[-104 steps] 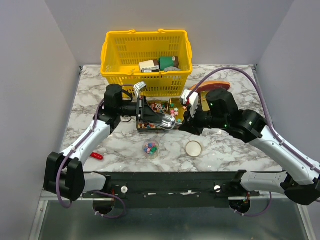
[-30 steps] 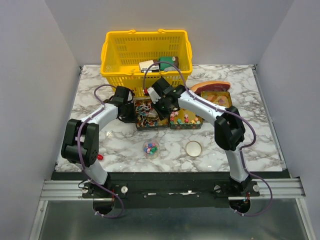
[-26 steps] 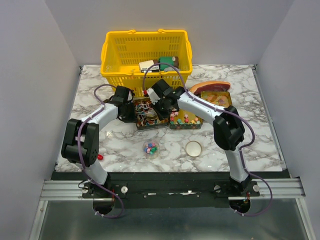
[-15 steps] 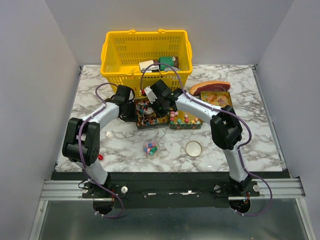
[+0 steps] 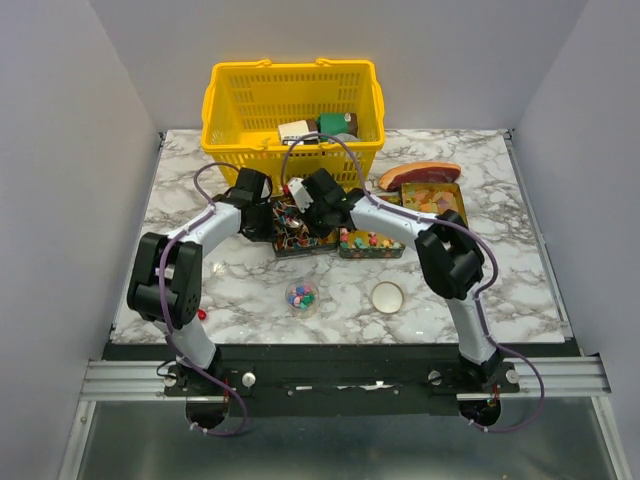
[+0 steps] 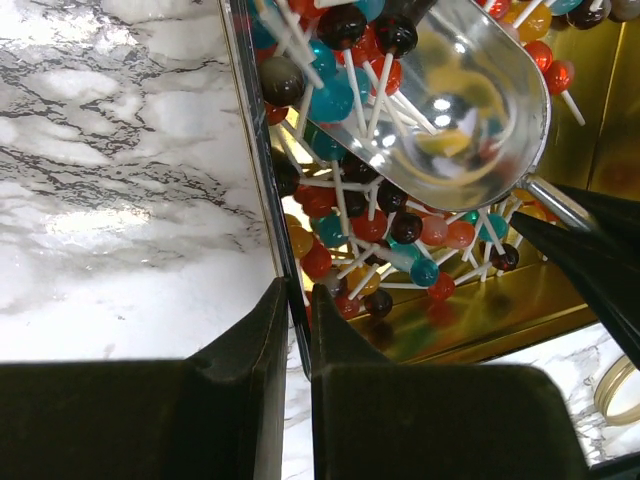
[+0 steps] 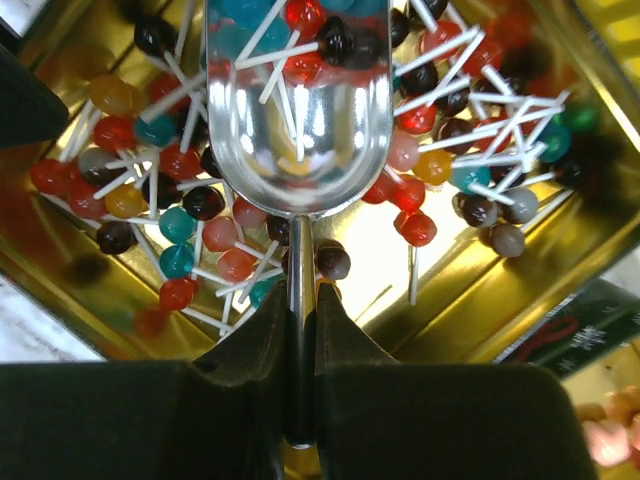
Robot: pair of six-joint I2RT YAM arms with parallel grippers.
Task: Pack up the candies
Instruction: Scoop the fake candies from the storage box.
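A gold tin [image 5: 300, 251] holds lollipops [image 6: 390, 225] with red, teal and brown heads on white sticks. My left gripper [image 6: 297, 292] is shut on the tin's left wall [image 6: 272, 220]; from above it sits at the tin's left side [image 5: 268, 218]. My right gripper [image 7: 300, 290] is shut on the handle of a metal scoop [image 7: 298, 130], whose bowl lies among the lollipops [image 7: 190, 225] with a few inside. The scoop also shows in the left wrist view [image 6: 440, 120]. A second tin [image 5: 372, 241] holds pink-green chunky candies. A third [image 5: 436, 198] holds yellow-orange gummies.
A small clear cup [image 5: 301, 295] with mixed candies and a round white lid [image 5: 387, 296] stand in front of the tins. A yellow basket [image 5: 293, 110] with boxes is behind. A red-brown meat slab [image 5: 418, 174] lies at the back right. A small red thing [image 5: 200, 314] lies front left.
My right gripper has moved left with the scoop, further over the lollipop tin. My left gripper has come down to the tin's left wall.
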